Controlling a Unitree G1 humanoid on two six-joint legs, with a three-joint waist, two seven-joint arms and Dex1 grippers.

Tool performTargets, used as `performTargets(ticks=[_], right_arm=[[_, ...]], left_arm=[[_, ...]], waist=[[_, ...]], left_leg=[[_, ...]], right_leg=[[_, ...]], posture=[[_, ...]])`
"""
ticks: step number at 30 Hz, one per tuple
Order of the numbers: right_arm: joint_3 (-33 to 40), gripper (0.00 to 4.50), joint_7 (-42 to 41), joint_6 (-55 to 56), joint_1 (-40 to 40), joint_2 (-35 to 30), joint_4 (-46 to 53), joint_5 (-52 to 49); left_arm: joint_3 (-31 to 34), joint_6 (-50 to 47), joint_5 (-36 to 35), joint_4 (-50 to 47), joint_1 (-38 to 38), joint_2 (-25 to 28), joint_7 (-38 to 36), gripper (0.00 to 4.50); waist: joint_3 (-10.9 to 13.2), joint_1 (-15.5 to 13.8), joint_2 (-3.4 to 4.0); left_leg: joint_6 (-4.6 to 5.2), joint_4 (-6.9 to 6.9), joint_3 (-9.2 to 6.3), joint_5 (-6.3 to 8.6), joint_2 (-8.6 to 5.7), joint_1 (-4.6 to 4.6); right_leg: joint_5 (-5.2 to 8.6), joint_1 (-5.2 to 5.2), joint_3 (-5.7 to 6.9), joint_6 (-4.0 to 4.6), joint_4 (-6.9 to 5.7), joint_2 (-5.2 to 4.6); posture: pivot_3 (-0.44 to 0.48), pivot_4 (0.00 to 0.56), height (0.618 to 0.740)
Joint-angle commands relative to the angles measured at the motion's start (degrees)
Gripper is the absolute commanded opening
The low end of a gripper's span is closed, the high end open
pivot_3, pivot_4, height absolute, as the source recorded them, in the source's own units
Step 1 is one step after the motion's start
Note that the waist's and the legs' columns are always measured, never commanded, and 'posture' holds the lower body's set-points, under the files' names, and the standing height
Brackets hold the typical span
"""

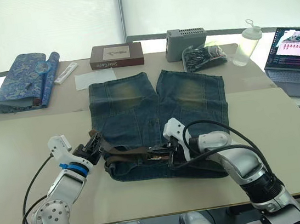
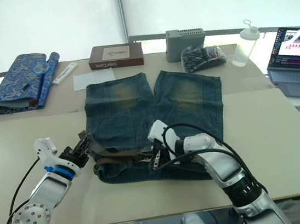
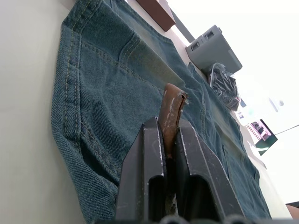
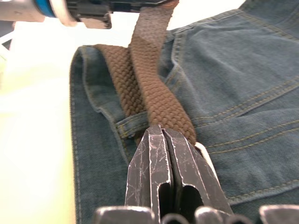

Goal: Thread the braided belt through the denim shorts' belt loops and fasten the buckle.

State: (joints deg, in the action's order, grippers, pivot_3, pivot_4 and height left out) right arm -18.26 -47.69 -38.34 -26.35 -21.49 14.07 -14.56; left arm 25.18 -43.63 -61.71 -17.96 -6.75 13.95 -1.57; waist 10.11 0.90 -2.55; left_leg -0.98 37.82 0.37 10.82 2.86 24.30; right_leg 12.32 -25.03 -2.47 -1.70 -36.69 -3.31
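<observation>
Now the denim shorts (image 1: 159,119) lie flat on the table (image 1: 29,161), waistband toward the robot, with the braided belt (image 4: 154,93) doubled back along that waistband and passing under one of the belt loops (image 4: 132,127). Left gripper (image 3: 169,140): jaws pinching the belt's brown tip at the shorts' left edge. Right gripper (image 4: 164,140): jaws pressed together against the belt by a silvery bit of the buckle (image 4: 203,151).
</observation>
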Motion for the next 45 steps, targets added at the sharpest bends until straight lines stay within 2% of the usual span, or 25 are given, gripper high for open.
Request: performTargets(ticks=[1,13,24,32,45], right_arm=[[0.5,0.05,1.0,0.4,-0.8,0.1,-0.1,0.1],[-5.0,0.05,0.7,2.6,0.5,-1.7,-2.7,4.2],[-5.7,0.05,1.0,3.6,0.2,-0.7,-6.8,5.8],[-5.2,0.05,0.6,3.1,1.1,-1.0,-7.5,5.6],[-5.7,0.05,0.3,3.0,1.9,-1.9,-7.4,6.0]], left_arm=[[0.4,1.6,0.2,-0.8,-0.2,0.7,-0.6,0.0],[0.4,1.7,0.7,-0.9,-0.2,0.7,-0.7,0.0],[1.0,2.5,-0.2,-0.7,-3.0,1.4,-0.6,0.0],[3.0,3.0,-1.1,1.7,-4.9,2.2,0.0,0.0],[8.2,5.7,-5.9,5.8,-7.5,1.4,5.5,0.0]], waist=[[0.0,0.0,0.0],[0.0,0.1,0.0],[0.0,0.1,-0.02],[0.0,0.3,-0.04],[0.0,0.4,-0.05]], left_leg=[[0.0,0.0,0.0,0.0,0.0,0.0],[0.0,0.0,0.0,0.0,0.0,0.0],[0.0,-0.01,-0.01,0.0,0.01,-0.04],[0.0,-0.03,-0.01,0.0,0.01,-0.08],[0.0,-0.04,0.0,0.0,0.02,-0.08]], right_leg=[[0.0,0.0,0.0,0.0,0.0,0.0],[0.01,-0.01,0.0,0.01,0.0,0.0],[0.01,0.01,0.01,0.02,-0.01,0.01],[0.0,0.02,0.01,0.04,0.0,0.02],[0.0,0.02,0.01,0.04,0.01,0.02]], posture=[[0.0,0.15,0.718],[0.0,0.15,0.718],[0.0,0.15,0.718],[0.0,0.15,0.718],[0.0,0.15,0.718]])
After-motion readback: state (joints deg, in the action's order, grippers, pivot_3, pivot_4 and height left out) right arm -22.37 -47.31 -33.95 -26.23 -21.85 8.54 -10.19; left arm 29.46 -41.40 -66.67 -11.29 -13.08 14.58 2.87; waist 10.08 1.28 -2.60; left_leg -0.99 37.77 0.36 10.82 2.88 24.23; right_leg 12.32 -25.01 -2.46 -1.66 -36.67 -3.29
